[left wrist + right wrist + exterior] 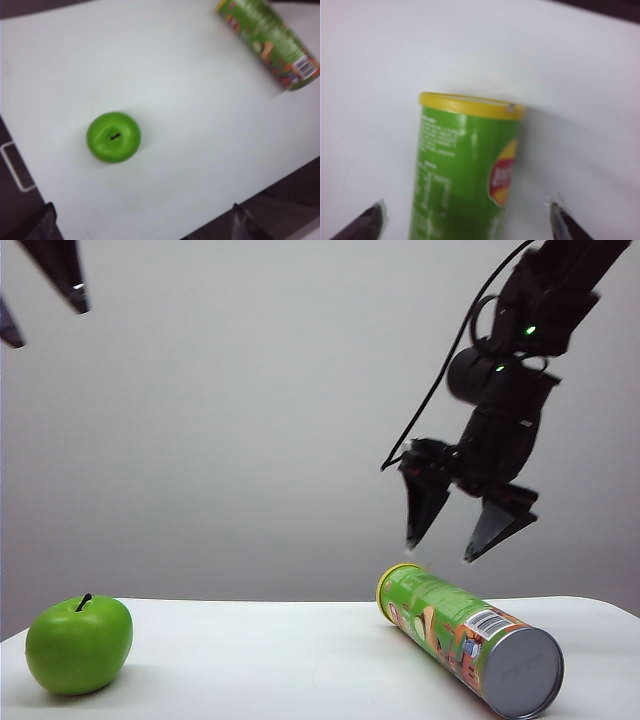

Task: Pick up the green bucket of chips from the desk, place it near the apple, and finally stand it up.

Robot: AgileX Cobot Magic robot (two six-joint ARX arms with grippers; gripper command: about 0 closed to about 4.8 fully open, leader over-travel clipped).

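The green bucket of chips (464,635) lies on its side on the white desk (280,660) at the right, silver base toward the camera, yellow lid (470,106) away. My right gripper (441,546) hovers open just above its lid end, one finger on either side of the can (462,170) without touching it. The apple (79,643) stands at the desk's left, stem up. My left gripper (40,315) is high at the top left, open and empty, far above the apple (113,137). The can (270,41) also shows in the left wrist view.
A plain grey wall stands behind the desk. Dark floor shows beyond the desk's edges (295,175) in the left wrist view. A broad stretch of bare tabletop (260,640) lies between apple and can.
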